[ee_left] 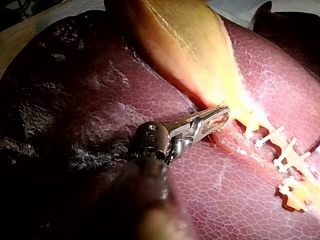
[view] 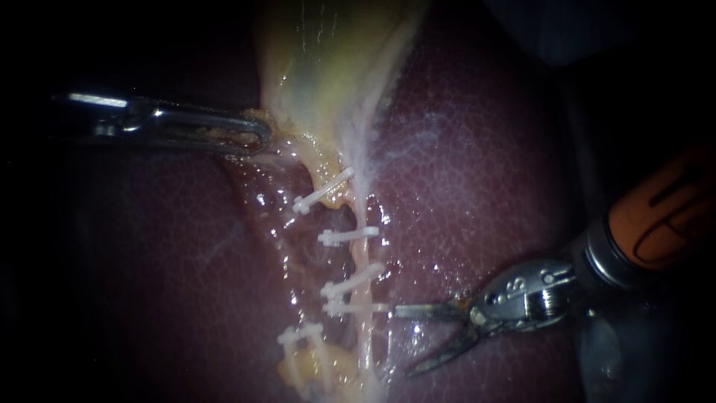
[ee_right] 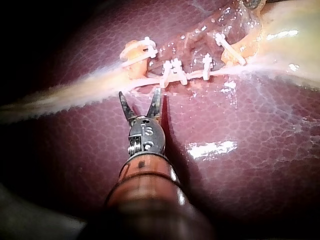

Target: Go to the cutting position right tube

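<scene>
While the left instrument (view: 257, 138) is gripping the narrow end of the gallbladder (view: 328, 60), its jaws are lying closed on the yellow tissue there. In the left wrist view these jaws (ee_left: 225, 112) are pressing together on the same pale edge, where the gallbladder is tapering down over the liver (view: 477, 164).

The right tube (view: 364, 257) is running as a pale strand down from the gallbladder's end, across the wet bed between the liver's lobes. White clips (view: 348, 236) are sitting across it, one higher up and a close pair lower down. More clips are showing to the left of this strand, one above and two side by side near the bottom.

The right instrument (view: 403, 339) is pointing at the tube from the right, low over the liver. Its two blades are standing open in a V with nothing between them. The upper blade's tip is lying just beside the outer end of the lower pair of clips, and the lower blade is angling down toward the liver.

In the right wrist view the open blades (ee_right: 139, 95) are sitting just short of the tube (ee_right: 150, 80), which is crossing ahead of their tips, with the clip pair just beyond one tip.
</scene>
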{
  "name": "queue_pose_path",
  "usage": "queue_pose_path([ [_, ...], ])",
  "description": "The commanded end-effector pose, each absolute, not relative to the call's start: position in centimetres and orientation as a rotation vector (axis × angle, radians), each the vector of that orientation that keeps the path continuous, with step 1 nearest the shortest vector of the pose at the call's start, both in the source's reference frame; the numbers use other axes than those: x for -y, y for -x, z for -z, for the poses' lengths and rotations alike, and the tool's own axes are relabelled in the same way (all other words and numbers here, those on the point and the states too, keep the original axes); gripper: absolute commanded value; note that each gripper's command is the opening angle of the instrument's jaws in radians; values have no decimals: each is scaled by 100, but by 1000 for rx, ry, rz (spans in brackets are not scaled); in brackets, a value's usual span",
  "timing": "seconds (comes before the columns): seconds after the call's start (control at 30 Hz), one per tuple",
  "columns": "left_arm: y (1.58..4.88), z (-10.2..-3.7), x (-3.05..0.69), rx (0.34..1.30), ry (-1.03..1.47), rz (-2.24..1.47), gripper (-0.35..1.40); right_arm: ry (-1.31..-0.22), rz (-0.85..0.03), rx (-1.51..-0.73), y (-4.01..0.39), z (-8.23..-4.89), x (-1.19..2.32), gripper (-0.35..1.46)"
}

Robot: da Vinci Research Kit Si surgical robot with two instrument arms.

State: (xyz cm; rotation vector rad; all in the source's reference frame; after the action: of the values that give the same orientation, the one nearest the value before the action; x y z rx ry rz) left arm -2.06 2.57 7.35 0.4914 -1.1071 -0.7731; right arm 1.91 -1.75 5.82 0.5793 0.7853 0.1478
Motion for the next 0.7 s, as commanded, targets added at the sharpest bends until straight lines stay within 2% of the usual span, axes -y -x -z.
queue_pose_path([
  [0.03, 205, -734, -257, 1107, -491, 773, -35, -579, -149, -785, -191, -582, 175, 124],
  [0.27, 200, -728, -261, 1107, -498, 773, -35, -579, -149, -785, -191, -582, 175, 124],
  [0.7, 157, -686, -293, 1105, -493, 811, -35, -579, -151, -785, -194, -583, 174, 124],
])
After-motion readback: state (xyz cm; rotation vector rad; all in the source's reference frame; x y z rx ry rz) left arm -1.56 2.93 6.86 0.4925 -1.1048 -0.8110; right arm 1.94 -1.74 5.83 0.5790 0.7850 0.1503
